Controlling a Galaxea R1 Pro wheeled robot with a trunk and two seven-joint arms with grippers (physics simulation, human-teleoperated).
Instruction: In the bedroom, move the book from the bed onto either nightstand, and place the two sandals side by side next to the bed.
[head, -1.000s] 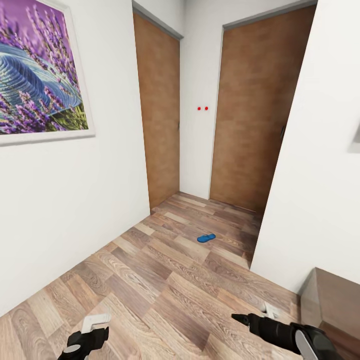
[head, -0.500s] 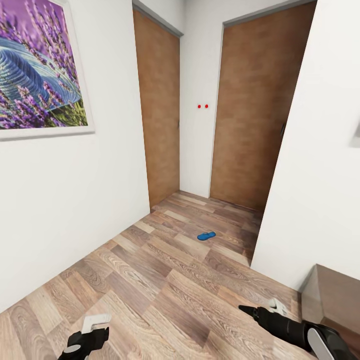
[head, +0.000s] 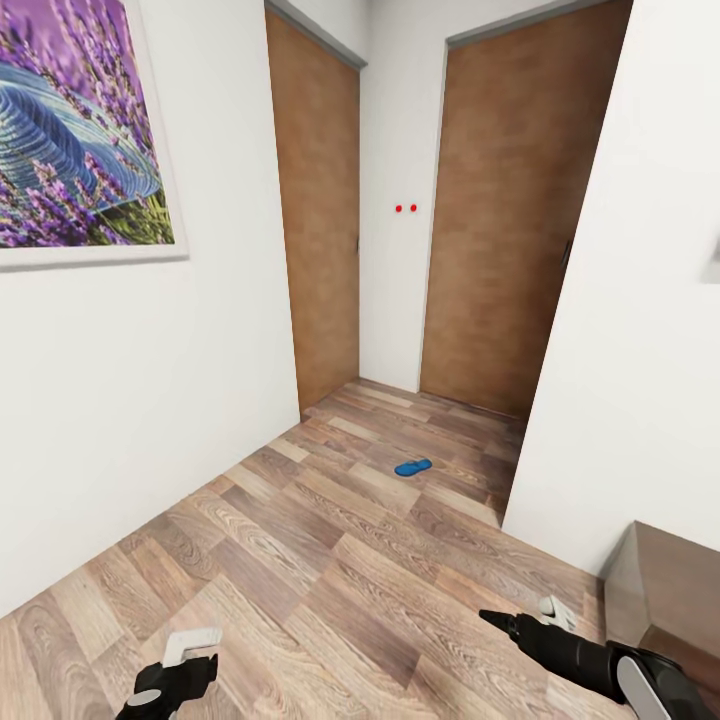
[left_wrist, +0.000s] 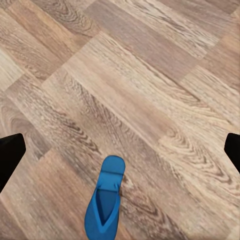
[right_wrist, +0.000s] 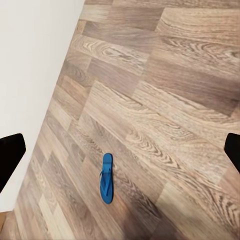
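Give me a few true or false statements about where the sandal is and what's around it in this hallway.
1. A blue sandal lies on the wood floor. True.
2. The left tool is holding the sandal. False: the sandal lies far ahead, untouched.
3. Two brown doors stand beyond the sandal. True.
4. The framed picture shows a beach. False: it shows purple lavender.
5. Two red dots mark the wall between the doors. True.

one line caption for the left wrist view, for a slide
A bright blue flip-flop sandal lies flat on the light-brown wood-plank floor.
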